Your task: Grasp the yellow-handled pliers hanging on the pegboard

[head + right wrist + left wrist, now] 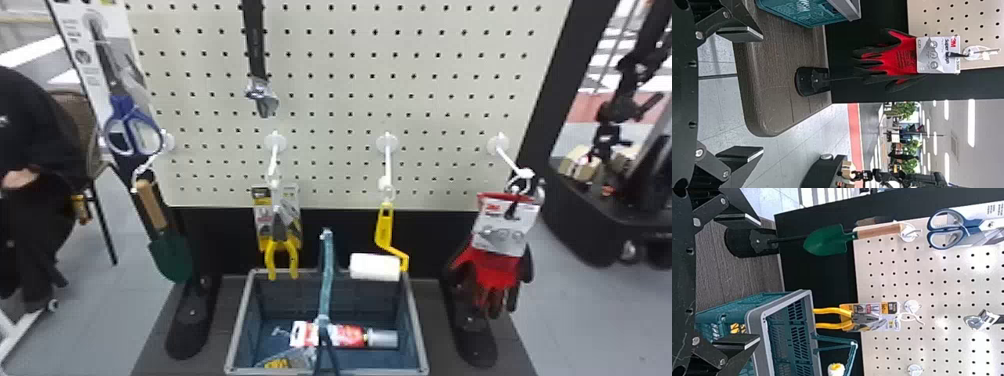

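Observation:
The yellow-handled pliers (281,246) hang in their card packaging from a white hook (274,144) on the pegboard (400,75), handles pointing down just above the back rim of a basket. In the left wrist view the pliers (844,318) are some way ahead of my left gripper (756,280), which is open with nothing between its fingers. My right gripper (760,94) is open too and holds nothing; it faces the table's right end, below the red gloves (899,58).
A blue-grey basket (240,320) with an upright handle holds a tube and small items beneath the pliers. On neighbouring hooks hang a green trowel (169,252), packaged scissors (131,127), a black wrench (257,65), a paint roller (382,250) and the gloves (495,272).

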`<action>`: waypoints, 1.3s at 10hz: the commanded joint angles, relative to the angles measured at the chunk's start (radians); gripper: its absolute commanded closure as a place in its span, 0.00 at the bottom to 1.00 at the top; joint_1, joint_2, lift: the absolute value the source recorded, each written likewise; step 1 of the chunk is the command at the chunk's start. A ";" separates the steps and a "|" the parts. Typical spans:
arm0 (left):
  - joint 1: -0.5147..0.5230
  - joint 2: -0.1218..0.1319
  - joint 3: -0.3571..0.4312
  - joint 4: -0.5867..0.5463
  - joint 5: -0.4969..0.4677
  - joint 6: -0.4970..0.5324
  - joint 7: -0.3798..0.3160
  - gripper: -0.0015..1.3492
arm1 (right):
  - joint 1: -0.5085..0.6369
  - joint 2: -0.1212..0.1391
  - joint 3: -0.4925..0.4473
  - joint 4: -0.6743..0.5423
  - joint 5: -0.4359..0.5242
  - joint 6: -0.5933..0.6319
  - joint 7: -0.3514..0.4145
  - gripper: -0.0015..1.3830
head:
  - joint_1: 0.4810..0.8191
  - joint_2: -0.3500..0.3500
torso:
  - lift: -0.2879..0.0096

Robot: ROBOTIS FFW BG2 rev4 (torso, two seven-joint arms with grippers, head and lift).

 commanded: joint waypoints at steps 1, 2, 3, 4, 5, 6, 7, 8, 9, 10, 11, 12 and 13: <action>0.002 -0.003 0.000 0.002 0.000 0.000 0.000 0.20 | 0.002 0.000 0.000 0.000 0.000 0.000 0.000 0.20 | 0.20 0.50 | 0.63; 0.002 -0.003 0.000 0.002 0.000 0.000 -0.002 0.20 | 0.002 -0.002 0.000 0.000 0.000 0.000 0.000 0.20 | 0.20 0.50 | 0.63; 0.002 -0.003 0.000 0.000 0.000 0.000 -0.002 0.20 | 0.002 -0.002 0.000 0.000 0.000 0.000 0.000 0.20 | 0.20 0.50 | 0.63; 0.000 -0.003 0.000 0.000 0.000 0.000 -0.002 0.20 | 0.002 0.000 0.000 0.000 0.000 0.000 0.000 0.20 | 0.20 0.50 | 0.63; 0.000 -0.003 0.000 0.000 0.000 0.002 -0.002 0.20 | 0.002 0.000 0.000 0.002 0.000 0.000 0.000 0.20 | 0.20 0.50 | 0.63; -0.009 -0.003 0.001 0.002 -0.002 0.011 -0.005 0.20 | 0.002 0.000 0.000 0.000 0.000 0.000 0.000 0.20 | 0.20 0.50 | 0.63; -0.034 -0.003 0.011 0.002 -0.008 0.018 -0.026 0.20 | 0.004 -0.002 0.000 0.000 -0.002 0.000 0.000 0.20 | 0.20 0.50 | 0.63; -0.077 -0.003 0.029 0.014 -0.011 0.031 -0.066 0.20 | 0.006 -0.002 0.000 0.000 -0.002 0.000 0.000 0.20 | 0.20 0.50 | 0.63; -0.131 -0.003 0.049 0.044 -0.006 0.037 -0.112 0.20 | 0.006 -0.002 0.000 0.002 -0.002 0.000 0.000 0.20 | 0.20 0.50 | 0.63; -0.183 -0.003 0.063 0.066 -0.008 0.049 -0.153 0.20 | 0.006 -0.002 0.000 0.004 -0.002 0.000 0.000 0.20 | 0.20 0.50 | 0.63; -0.230 -0.003 0.066 0.093 -0.008 0.058 -0.178 0.20 | 0.006 -0.002 0.000 0.004 -0.002 0.000 0.000 0.20 | 0.20 0.50 | 0.63; -0.292 0.000 0.067 0.140 -0.002 0.064 -0.215 0.20 | 0.006 -0.002 0.000 0.004 -0.002 0.000 0.000 0.20 | 0.20 0.50 | 0.63; -0.363 0.011 0.066 0.199 0.020 0.074 -0.256 0.20 | 0.006 -0.002 0.000 0.004 -0.002 0.000 0.000 0.20 | 0.20 0.50 | 0.63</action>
